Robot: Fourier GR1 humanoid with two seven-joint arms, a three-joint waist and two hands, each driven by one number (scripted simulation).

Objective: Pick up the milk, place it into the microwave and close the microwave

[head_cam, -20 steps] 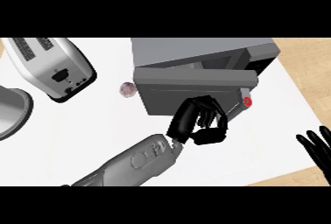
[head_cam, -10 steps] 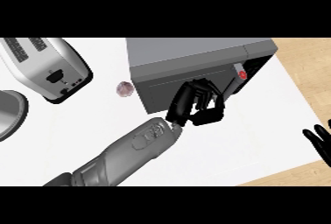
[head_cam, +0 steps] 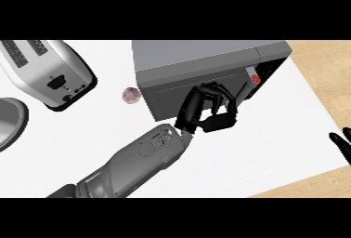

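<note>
The grey microwave [head_cam: 205,58] stands at the back middle of the white counter. Its door [head_cam: 171,95] lies almost flat against the body, and the black control panel shows by the red button [head_cam: 255,79]. My left hand [head_cam: 209,111] rests against the door's front, fingers laid on the panel and holding nothing. At the view's right edge my right hand [head_cam: 341,145] stays open. No milk shows anywhere; the microwave's inside is hidden.
A silver toaster [head_cam: 48,74] sits at the back left. A small round purplish object [head_cam: 130,95] lies between it and the microwave. A grey round dish [head_cam: 8,122] pokes in at the left edge. Wooden surface [head_cam: 322,60] borders the counter on the right.
The microwave door has swung in towards the body with my left hand pushing on it. My left arm has reached further forward. The right hand has slid towards the right edge.
</note>
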